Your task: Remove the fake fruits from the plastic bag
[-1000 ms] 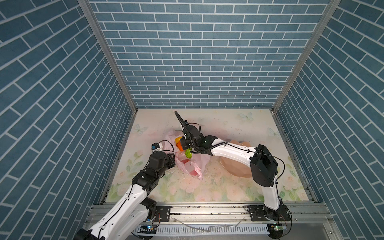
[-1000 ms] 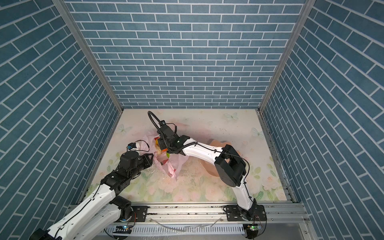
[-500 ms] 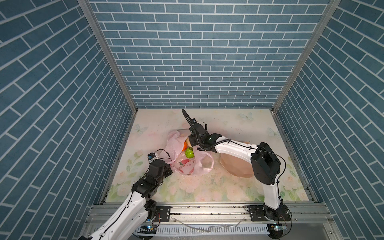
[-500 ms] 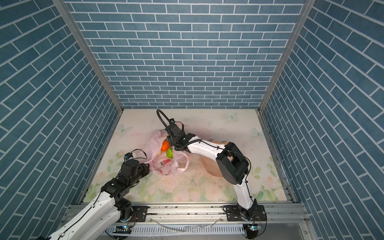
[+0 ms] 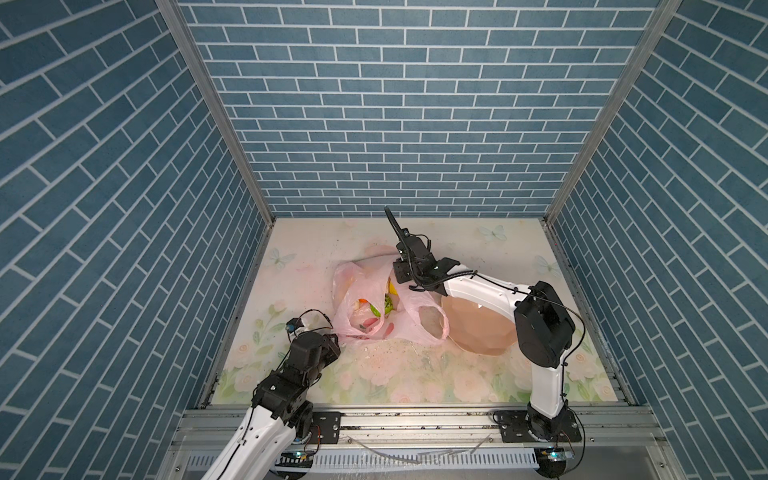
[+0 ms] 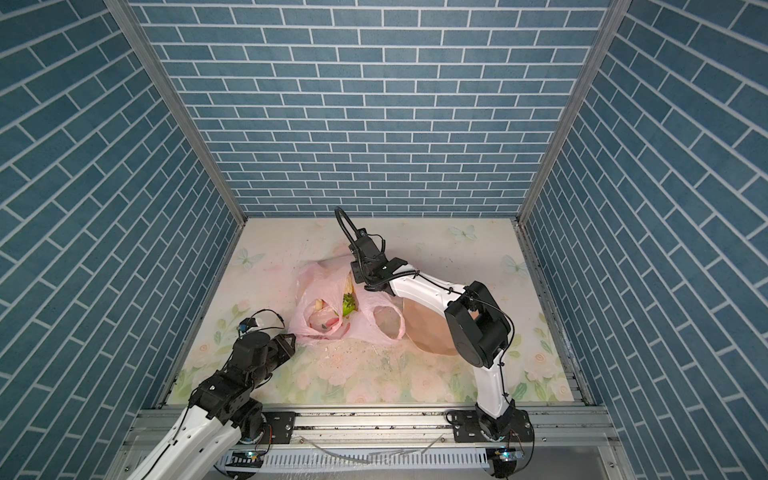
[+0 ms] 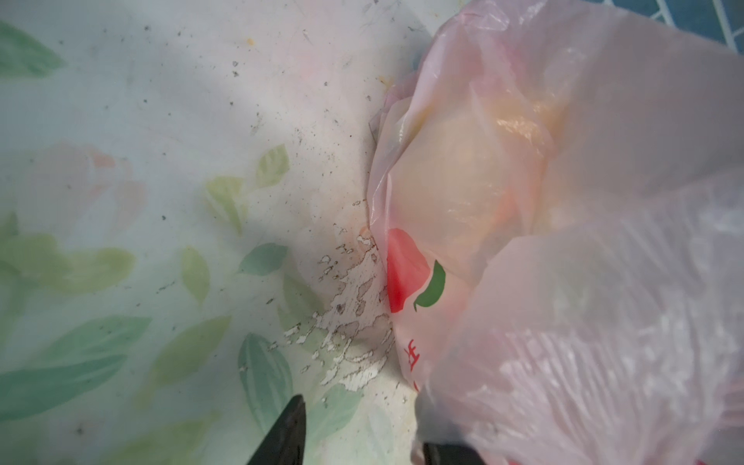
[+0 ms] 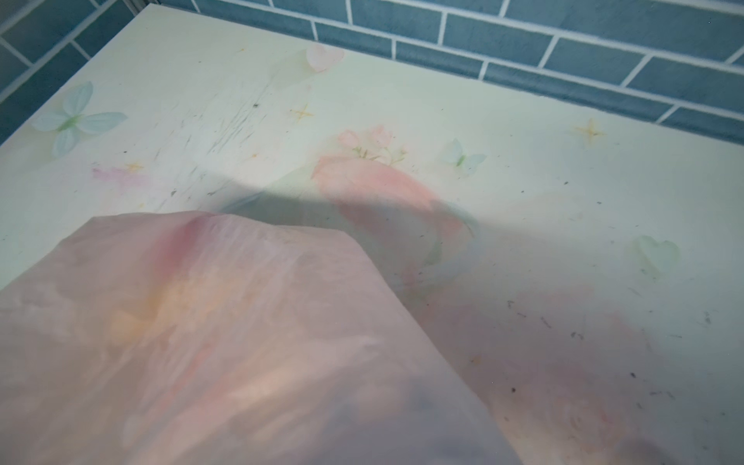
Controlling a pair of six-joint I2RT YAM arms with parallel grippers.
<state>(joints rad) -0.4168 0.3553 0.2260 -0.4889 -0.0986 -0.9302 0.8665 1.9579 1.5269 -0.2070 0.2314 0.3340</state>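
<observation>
Table (image 5: 415, 374): floral mat, worn and gritty near the front.
Peach bowl (image 5: 478, 328) sits on the right, partly under the right arm, with one bag handle loop lying against it.
Plastic bag (image 5: 361, 282) is mid-table, slumped on its side with the mouth facing up and toward the front. The film is thin, limp and slick. Judgement: it weighs almost nothing and will slide or lift with whatever gets pulled, so it needs pinning at a handle or the rim.
Fake fruits (image 5: 388, 306) are all inside the bag. A bumpy green one and something yellow show at the mouth, and pale lumps show through the film. Judgement: they are light, rigid and rounded, so they'll roll. Go in through the mouth and grip across the widest part, not through the film.
Left gripper (image 7: 362, 439) is at the bag's near-left edge with its jaws apart. Film drapes over one finger (image 7: 443, 455) and nothing is pinched.
Right gripper (image 5: 401, 284) is at the bag's far rim. Its fingers are hidden by the wrist and the film, so I can't tell whether it's gripping.
</observation>
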